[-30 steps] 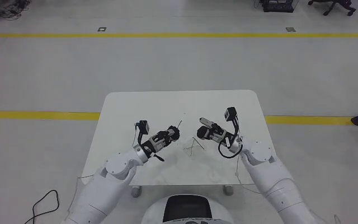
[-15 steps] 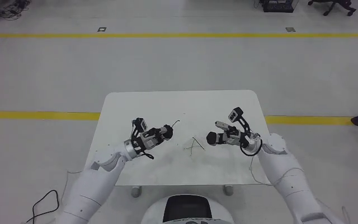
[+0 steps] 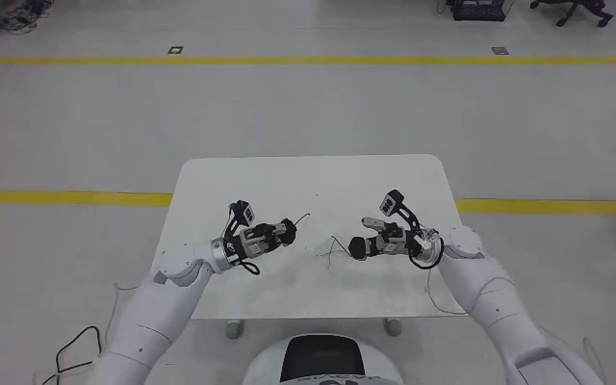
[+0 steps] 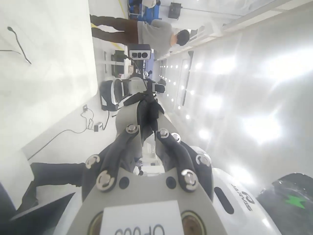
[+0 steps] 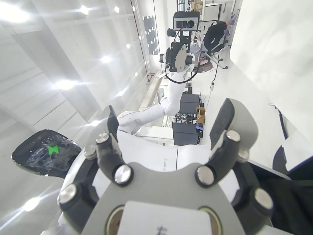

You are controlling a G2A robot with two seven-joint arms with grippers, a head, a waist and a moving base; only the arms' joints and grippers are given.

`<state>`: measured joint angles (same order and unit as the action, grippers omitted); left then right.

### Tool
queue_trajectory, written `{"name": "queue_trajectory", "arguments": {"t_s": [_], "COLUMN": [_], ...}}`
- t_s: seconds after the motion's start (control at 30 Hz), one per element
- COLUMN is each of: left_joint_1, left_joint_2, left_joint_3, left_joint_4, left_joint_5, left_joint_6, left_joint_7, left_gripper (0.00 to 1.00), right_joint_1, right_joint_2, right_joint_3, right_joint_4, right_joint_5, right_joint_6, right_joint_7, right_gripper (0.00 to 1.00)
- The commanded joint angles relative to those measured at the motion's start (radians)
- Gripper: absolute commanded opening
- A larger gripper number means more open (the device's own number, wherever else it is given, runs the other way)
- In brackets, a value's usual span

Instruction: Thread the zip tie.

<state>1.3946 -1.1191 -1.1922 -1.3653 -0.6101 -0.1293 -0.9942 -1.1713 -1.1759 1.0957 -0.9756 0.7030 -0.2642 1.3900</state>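
The left end effector (image 3: pixel 290 228) (image 4: pixel 146 108) is closed, its two dark fingers pressed together at the tips. A thin dark zip tie (image 3: pixel 301 219) is pinched there. Its long axis slants from the fingertips away from the robot and toward the right arm, so its free end points at the far side of the white surface (image 3: pixel 289 178) (image 4: pixel 49 74). A white label (image 4: pixel 143 217) with dark print is fixed to this end effector's base. The print is cut off at the edge and is not read out.

The right end effector (image 3: pixel 362 236) (image 5: pixel 168 113) is spread wide open, and nothing is held between its ribbed pads (image 5: pixel 218 121). Another white label is fixed to its base.

The two end effectors are turned toward each other above the middle of the surface, with a gap between them. In that gap, just beside the right end effector, loose strips (image 3: pixel 332 248) (image 4: pixel 19 47) lie crossed on the surface. A small head can be seen at one end of the darker strip. The strips are not touched by the right end effector.
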Motion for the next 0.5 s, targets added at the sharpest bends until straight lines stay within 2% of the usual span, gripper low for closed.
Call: {"name": "queue_trajectory", "arguments": {"t_s": [0.0,0.03,0.1,0.17,0.27,0.33,0.47], "left_joint_1": [0.000,0.002,0.000,-0.012,-0.033,-0.048,-0.070], "left_joint_2": [0.000,-0.001,-0.003,-0.003,-0.006,-0.008,-0.013], "left_joint_3": [0.000,0.005,0.018,0.026,0.040,0.055,0.088], "left_joint_4": [0.000,-0.005,-0.002,0.018,0.046,0.065,0.093], "left_joint_5": [-0.002,-0.006,-0.055,-0.090,-0.134,-0.165,-0.194], "left_joint_6": [0.004,0.010,0.046,0.073,0.098,0.121,0.147], "left_joint_7": [-0.004,0.007,-0.024,-0.066,-0.121,-0.162,-0.206], "left_gripper": [0.00,0.00,0.00,0.00,0.00,0.00,0.00], "right_joint_1": [0.000,0.000,-0.004,-0.004,0.007,0.016,0.038], "right_joint_2": [0.000,0.000,0.001,0.000,0.007,0.012,0.028], "right_joint_3": [0.000,0.000,-0.001,-0.017,-0.039,-0.071,-0.138], "right_joint_4": [0.000,0.000,-0.002,-0.022,-0.012,-0.015,-0.018], "right_joint_5": [0.000,0.000,-0.015,-0.003,0.019,0.049,0.094], "right_joint_6": [0.000,0.000,0.003,0.011,0.011,0.012,-0.012], "right_joint_7": [0.000,0.000,-0.029,0.000,0.000,0.000,0.000], "right_gripper": [1.00,1.00,1.00,1.00,1.00,1.00,1.00]}}
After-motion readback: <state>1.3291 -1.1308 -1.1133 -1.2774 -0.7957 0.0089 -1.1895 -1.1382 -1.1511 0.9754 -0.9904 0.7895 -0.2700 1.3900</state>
